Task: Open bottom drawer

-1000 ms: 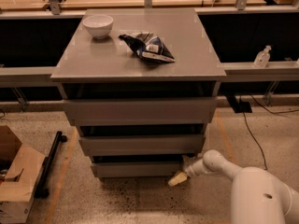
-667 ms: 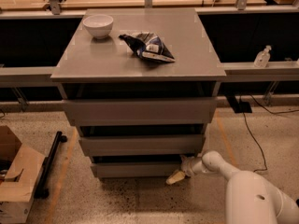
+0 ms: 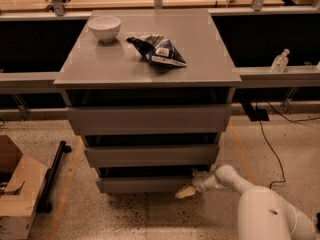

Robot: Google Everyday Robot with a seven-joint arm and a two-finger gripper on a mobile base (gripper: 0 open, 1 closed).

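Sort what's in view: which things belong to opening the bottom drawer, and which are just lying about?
Belongs to the job:
bottom drawer, lowest of the three; gripper, low at that drawer's right end, near the floor.

Just lying about:
white bowl and snack bag on the cabinet top; bottle on the right ledge; cardboard box on the floor at left.

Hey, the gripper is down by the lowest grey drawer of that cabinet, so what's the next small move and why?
Probably ease the gripper in against the right end of the plain matte grey bottom drawer, then pull gently away from the cabinet. The gripper sits low by the drawer's lower right corner, the flat front has no handle to grab, and the drawer looks slightly open, with a dark gap showing above its front.
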